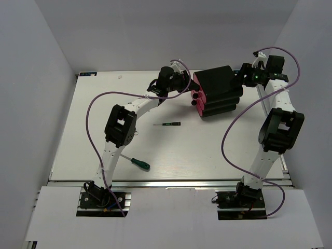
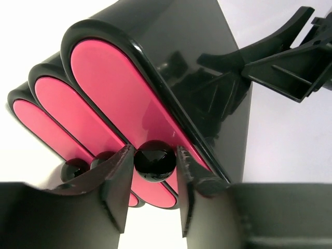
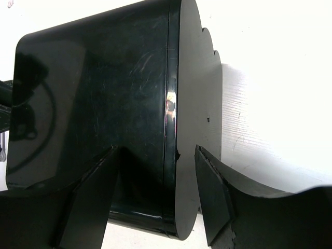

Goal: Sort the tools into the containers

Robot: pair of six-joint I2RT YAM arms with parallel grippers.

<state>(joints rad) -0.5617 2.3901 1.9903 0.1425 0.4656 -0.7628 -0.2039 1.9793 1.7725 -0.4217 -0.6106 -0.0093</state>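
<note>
Pink drawers (image 2: 104, 98) shut in black cabinet (image 1: 220, 89), contents hidden

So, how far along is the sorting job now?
Nothing looks sorted yet: the green screwdriver and the thin screwdriver lie on the table, and all three drawers look shut. In hand: the left gripper flanks one drawer's knob, and the right gripper straddles the cabinet's back edge. Remaining: open a drawer, put tools in.
</note>
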